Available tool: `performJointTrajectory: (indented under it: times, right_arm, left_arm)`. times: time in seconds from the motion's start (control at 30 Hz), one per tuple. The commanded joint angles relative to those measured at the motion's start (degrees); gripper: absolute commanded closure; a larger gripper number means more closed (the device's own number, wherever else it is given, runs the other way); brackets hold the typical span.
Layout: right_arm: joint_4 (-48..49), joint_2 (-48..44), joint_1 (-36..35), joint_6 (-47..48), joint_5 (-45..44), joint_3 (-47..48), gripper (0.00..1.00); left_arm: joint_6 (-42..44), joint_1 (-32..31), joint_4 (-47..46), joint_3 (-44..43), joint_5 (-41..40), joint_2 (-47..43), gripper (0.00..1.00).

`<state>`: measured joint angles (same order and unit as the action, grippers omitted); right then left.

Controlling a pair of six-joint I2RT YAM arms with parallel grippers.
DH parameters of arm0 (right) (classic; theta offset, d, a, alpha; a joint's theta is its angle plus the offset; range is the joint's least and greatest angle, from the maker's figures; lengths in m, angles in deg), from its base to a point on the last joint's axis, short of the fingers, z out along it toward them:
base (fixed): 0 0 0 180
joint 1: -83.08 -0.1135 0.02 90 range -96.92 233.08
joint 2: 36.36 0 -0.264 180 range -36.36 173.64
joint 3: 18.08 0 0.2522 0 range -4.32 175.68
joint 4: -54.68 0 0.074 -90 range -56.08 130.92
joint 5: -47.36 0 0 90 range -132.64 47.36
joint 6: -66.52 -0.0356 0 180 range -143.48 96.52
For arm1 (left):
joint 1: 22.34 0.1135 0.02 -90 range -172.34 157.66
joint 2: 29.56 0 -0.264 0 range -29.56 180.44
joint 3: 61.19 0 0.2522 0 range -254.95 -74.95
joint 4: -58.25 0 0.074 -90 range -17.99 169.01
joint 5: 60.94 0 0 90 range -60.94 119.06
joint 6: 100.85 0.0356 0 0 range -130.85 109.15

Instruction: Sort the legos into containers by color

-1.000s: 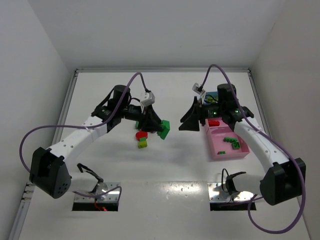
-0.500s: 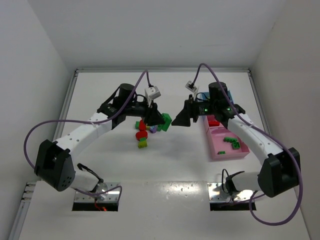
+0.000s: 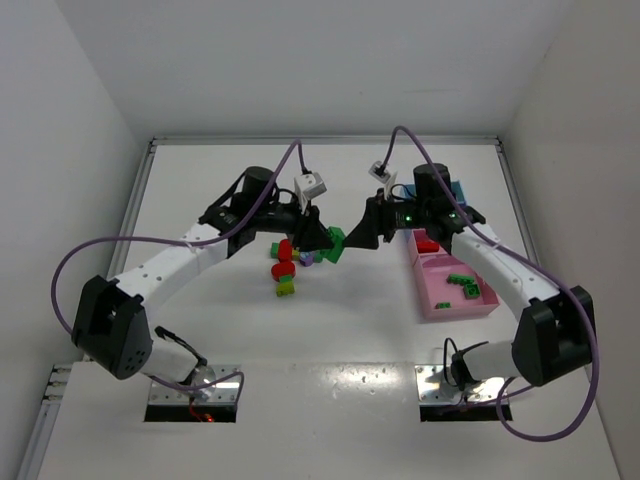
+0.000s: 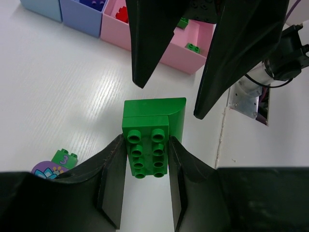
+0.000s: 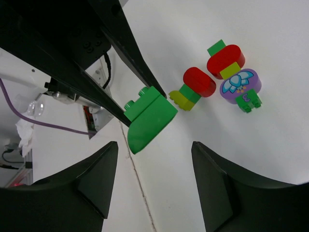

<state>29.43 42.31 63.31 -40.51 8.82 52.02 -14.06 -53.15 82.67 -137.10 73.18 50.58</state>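
Green brick (image 4: 152,135) pinched between left jaws; right jaws apart.

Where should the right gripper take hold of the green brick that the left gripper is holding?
Probably the smooth curved end of the green brick, which sticks out free beyond the left gripper, clamped on its studded part. Come in head-on, opposite the left gripper, with the open right gripper straddling that end's flat sides.

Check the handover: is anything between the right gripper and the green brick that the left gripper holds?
Nothing visible. The left gripper is shut on the green brick, whose free end points at the right gripper. That gripper's jaws stand open close to the brick. Only bare table shows in the gap.
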Motion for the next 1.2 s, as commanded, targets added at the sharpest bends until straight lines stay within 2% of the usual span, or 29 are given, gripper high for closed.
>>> performJointTrajectory:
  times: [0.0,0.3,0.73,0.83,0.93,0.97,1.1,1.17]
  right_arm:
    - [5.06,0.08,-0.88,-1.42,2.77,2.55,0.38]
    - [5.07,0.60,-1.41,-1.42,3.29,1.50,0.52]
    - [5.60,1.13,-1.41,-1.42,3.29,1.50,0.58]
    - [5.60,1.13,-1.41,-1.42,1.90,1.50,0.65]
    - [5.60,1.13,-1.41,-0.80,0.05,1.50,0.76]
    - [5.60,1.13,-1.41,-0.80,-0.83,1.50,0.84]
    - [4.37,1.13,-0.89,-0.28,-3.12,1.50,0.99]
    - [3.67,1.13,-0.88,0.25,-4.69,1.50,1.00]
  left_arm:
    - [0.13,-0.57,-1.78,-2.10,0.18,0.11,0.95]
    - [0.13,-0.57,-2.31,-2.63,0.18,0.63,0.95]
    - [0.65,-2.85,-2.31,-6.14,-0.34,2.92,0.95]
    - [0.65,-2.85,-2.31,-6.14,-0.35,2.92,0.95]
    - [0.65,-2.85,-2.31,-6.14,-0.35,2.92,0.95]
    - [0.65,-2.85,-2.31,-6.14,-0.35,2.92,0.95]
    - [0.65,-2.85,-2.31,-5.00,-0.87,2.22,0.95]
    - [1.18,-2.85,-2.31,-4.39,-0.88,1.52,0.95]
